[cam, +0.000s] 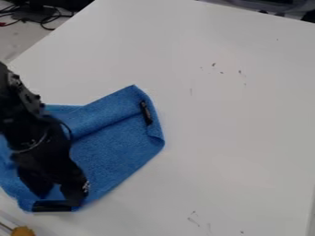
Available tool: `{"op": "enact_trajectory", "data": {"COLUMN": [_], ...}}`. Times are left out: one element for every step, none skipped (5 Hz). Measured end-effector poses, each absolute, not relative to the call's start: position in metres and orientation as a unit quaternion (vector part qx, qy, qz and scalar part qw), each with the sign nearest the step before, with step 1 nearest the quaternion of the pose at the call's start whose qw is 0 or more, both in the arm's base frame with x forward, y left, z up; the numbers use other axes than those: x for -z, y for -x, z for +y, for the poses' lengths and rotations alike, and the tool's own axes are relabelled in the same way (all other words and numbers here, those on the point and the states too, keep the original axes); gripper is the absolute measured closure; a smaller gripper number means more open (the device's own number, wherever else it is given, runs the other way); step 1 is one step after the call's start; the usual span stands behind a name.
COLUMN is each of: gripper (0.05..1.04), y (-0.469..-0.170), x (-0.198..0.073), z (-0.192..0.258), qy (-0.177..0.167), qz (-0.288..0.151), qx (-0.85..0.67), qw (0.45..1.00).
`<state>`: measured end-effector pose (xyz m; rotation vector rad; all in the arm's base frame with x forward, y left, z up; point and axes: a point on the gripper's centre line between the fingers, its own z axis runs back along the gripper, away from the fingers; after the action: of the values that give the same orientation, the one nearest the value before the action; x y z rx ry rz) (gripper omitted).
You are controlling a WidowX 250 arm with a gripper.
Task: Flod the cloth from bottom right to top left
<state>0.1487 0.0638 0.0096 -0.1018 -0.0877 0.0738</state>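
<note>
The black gripper point(56, 197) hangs at the lower left, over the bottom edge of the blue cloth point(113, 152). That cloth lies at the left of the table, with one corner pointing up near the middle and a raised fold running slantwise across its upper part. A small dark strip point(146, 113) shows on the cloth near its right side. The arm hides much of the cloth's left part, and I cannot tell whether the gripper holds any of the fabric.
The white table point(234, 120) stretches to the right of the cloth, with a few small dark marks on it. An orange-yellow object point(23, 231) stands at the bottom left corner. Dark cables point(46, 18) lie beyond the table at the upper left.
</note>
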Motion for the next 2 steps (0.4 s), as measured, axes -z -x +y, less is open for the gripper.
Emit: {"op": "enact_trajectory", "data": {"gripper": [0.083, 0.132], "y": [-0.1448, -0.1486], "x": [-0.0039, -0.0010], "z": [0.0577, 0.0571], "qy": [0.060, 0.052], "qz": [-0.019, -0.013], "qx": [-0.031, -0.044], "qw": [0.998, 0.998]}}
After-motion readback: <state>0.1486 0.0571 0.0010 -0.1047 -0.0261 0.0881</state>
